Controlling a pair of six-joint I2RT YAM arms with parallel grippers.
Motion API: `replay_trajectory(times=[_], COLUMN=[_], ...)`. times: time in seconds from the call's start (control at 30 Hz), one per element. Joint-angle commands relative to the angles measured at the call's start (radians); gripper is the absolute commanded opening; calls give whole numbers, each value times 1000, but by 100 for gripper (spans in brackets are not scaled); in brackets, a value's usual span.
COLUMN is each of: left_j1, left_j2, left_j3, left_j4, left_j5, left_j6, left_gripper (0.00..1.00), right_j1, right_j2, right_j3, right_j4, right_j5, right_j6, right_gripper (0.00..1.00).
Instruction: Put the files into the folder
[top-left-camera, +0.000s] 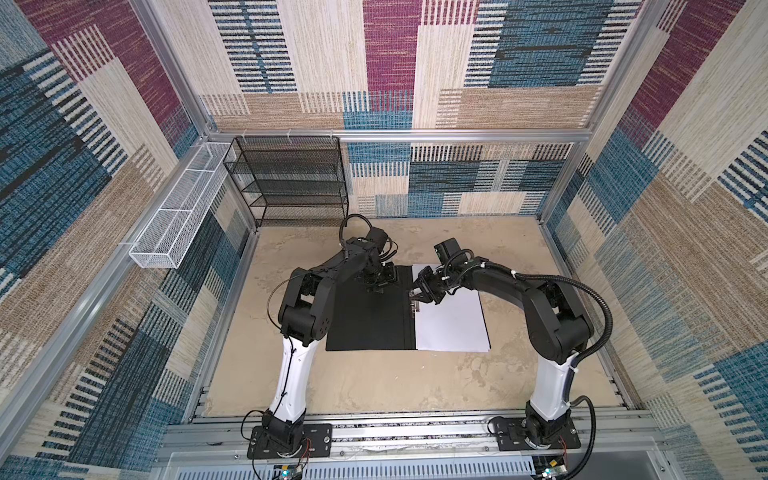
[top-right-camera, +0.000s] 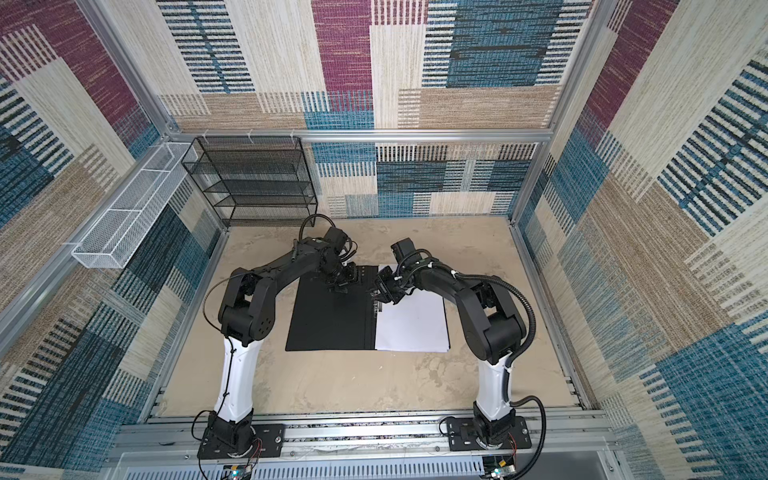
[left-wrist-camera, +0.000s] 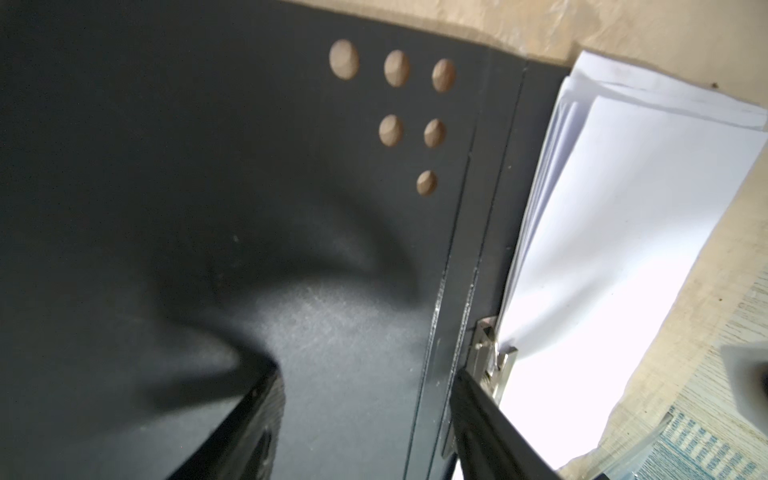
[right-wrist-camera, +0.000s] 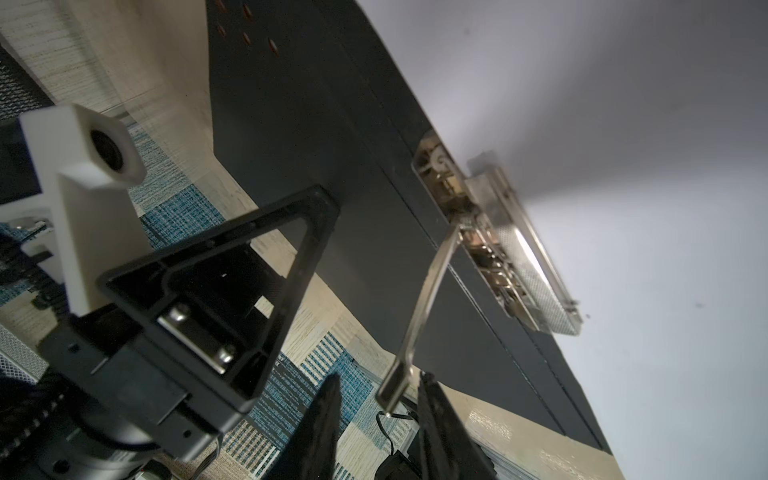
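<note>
Six round holes (left-wrist-camera: 397, 68) pierce a far corner of the folder (top-left-camera: 365, 320), which lies open in the middle of the table (top-left-camera: 374, 382), black inside up. The files (top-left-camera: 453, 324), a white stack with a blank top sheet (edges slightly fanned), rest on its right half, their inner edge meeting a metal clip (right-wrist-camera: 519, 266). The left gripper (left-wrist-camera: 365, 370) hovers with jaws parted over the black flap, holding nothing. The right gripper (right-wrist-camera: 379, 380) has its jaws apart around the clip's raised lever (right-wrist-camera: 428, 291), not clamped on it.

files (top-left-camera: 451, 320) in folder (top-left-camera: 365, 324), right side

Top views look down; wrist views closely share the folder (left-wrist-camera: 208, 166) (right-wrist-camera: 332, 124).
</note>
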Motion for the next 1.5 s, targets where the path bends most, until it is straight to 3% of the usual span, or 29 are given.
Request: replay_trajectory(times=[0.0, 0.3, 0.53, 1.0, 1.3, 1.47], left_j1=[1, 1, 2, 2, 2, 2], left_j2=[18, 21, 24, 33, 41, 48], left_j3=[-16, -14, -15, -13, -15, -17], left_j4=[-95, -93, -94, -95, -95, -93], left_j5=[-63, -59, -64, -67, -68, -68], left_j6=[-14, -14, -16, -20, -25, -27], left_gripper=[66, 66, 66, 66, 66, 66], right_j1=[-8, -25, -28, -28, -26, -25], right_j2=[-2, -3, 3, 0, -19, -36], right_j3=[-5, -32, -34, -65, -110, -149], right_j4=[27, 48, 68, 81, 131, 166], right_j5=[-20, -27, -44, -49, -61, -59], right_j6=[26, 34, 30, 28, 26, 28], right_gripper=[35, 33, 25, 17, 0, 0])
